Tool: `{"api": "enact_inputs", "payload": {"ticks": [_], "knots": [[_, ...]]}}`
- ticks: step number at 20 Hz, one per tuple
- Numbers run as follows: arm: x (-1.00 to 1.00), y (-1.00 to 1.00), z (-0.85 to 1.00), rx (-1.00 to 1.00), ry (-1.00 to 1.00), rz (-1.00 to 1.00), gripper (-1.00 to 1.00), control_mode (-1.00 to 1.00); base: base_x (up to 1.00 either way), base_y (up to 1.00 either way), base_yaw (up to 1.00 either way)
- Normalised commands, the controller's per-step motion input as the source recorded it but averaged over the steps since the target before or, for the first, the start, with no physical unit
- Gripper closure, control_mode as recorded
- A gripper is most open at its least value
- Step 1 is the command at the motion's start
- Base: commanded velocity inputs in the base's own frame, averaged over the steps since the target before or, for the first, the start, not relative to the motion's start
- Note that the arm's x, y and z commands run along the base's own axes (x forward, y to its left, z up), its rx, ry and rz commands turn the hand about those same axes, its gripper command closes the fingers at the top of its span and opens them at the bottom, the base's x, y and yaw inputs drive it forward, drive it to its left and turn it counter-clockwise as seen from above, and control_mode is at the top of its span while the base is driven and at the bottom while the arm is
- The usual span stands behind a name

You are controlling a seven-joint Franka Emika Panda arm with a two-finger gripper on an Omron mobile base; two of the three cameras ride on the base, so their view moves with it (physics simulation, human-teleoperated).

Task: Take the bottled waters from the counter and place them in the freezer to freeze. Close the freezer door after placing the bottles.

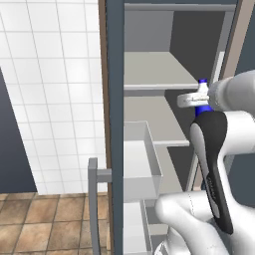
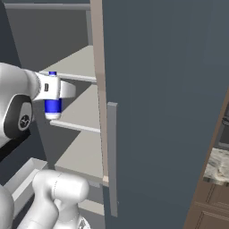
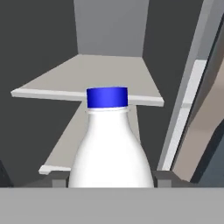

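Presently: blue-capped bottle carried upright at the open freezer, not yet set down.

Bottle sits clamped in the gripper, whose fingers close on its body just below the neck, cap up; the upright hold keeps its base level for standing on a shelf. In the right base view the blue label band hangs below the fingers, clear of any surface. It hovers in front of the pale grey shelves, roughly level with the middle one, in air rather than resting. Freezer door stands swung wide with its bar handle toward the base, leaving the arm a free path inward. A white bin sits lower down, apart from the bottle. Judgement: placing step is under way; door closing remains.
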Motion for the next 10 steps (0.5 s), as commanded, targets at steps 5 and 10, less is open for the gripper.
{"api": "enact_inputs", "payload": {"ticks": [5,10], "knots": [[0.59,0.10,0.00,0.07,-0.07,-0.09,1.00,-1.00,0.00,0.00,0.00],[0.40,0.00,0.01,0.05,-0.10,-0.03,1.00,-1.00,0.00,0.00,0.00]]}}
